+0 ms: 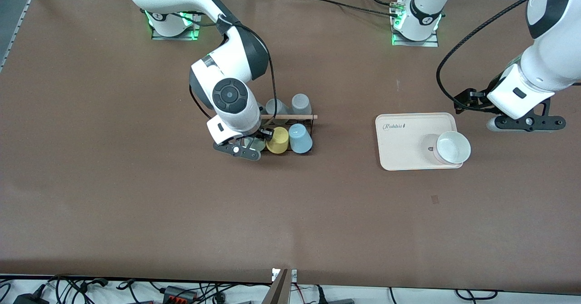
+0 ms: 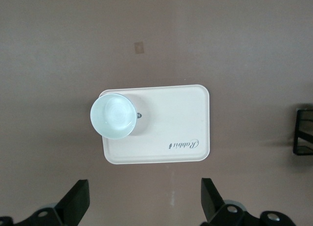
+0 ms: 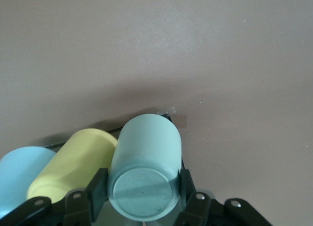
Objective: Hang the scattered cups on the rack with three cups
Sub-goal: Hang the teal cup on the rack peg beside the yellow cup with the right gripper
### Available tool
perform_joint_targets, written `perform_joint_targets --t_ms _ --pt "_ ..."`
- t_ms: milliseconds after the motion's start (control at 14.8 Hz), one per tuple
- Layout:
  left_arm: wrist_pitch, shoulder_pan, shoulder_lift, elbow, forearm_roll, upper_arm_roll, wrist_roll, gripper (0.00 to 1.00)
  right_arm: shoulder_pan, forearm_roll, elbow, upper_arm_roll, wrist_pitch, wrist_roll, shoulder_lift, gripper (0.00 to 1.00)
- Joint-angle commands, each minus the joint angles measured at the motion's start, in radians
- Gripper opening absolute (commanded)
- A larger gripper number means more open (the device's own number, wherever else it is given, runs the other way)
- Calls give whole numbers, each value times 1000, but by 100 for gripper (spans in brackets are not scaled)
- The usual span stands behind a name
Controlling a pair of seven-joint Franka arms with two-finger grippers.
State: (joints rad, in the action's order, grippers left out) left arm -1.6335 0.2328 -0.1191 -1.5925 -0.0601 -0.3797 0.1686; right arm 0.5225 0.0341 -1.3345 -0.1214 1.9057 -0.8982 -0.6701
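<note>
The rack [image 1: 290, 117], black wire with a wooden rod, stands mid-table. A yellow cup [image 1: 278, 139] and the light blue cup [image 1: 300, 138] hang side by side on its side nearer the front camera. My right gripper [image 1: 254, 144] is shut on the mint-green cup [image 1: 257, 144] right beside the yellow cup, at the rack's end toward the right arm. In the right wrist view my gripper [image 3: 143, 187] clasps the mint-green cup [image 3: 146, 152] at its base, with the yellow cup [image 3: 73, 162] and the blue cup [image 3: 19, 172] alongside. Its peg is hidden. My left gripper [image 1: 529, 122] waits open.
Three grey cups [image 1: 275, 107] [image 1: 301, 103] hang on the rack's side farther from the front camera. A cream tray [image 1: 408, 136] with a white bowl [image 1: 451, 147] lies toward the left arm's end. In the left wrist view my open left gripper [image 2: 144, 206] is beside the tray [image 2: 186, 113].
</note>
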Motion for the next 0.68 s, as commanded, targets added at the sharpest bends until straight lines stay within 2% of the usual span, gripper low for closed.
perform_joint_targets --t_ms 0,136,203,271,339,475,610 --pt "-52 26 76 -81 31 -12 38 100 7 6 -28 5 38 -4 -8 33" --pt "-54 25 76 -79 34 -11 43 100 8 6 -31 5 41 -2 -19 35" --pt "-49 25 79 -81 34 -13 46 100 5 6 -29 5 39 -2 -19 48" --pt "-48 22 79 -80 34 -21 60 100 2 6 -28 5 38 -2 -17 72" --pt "-48 23 78 -79 34 -25 66 100 1 4 -25 6 36 -2 -13 100" --pt "-46 23 78 -79 34 -25 65 100 -10 3 -17 11 33 37 -5 100" --pt "-46 23 78 -79 34 -25 63 100 -18 12 6 14 18 141 46 100"
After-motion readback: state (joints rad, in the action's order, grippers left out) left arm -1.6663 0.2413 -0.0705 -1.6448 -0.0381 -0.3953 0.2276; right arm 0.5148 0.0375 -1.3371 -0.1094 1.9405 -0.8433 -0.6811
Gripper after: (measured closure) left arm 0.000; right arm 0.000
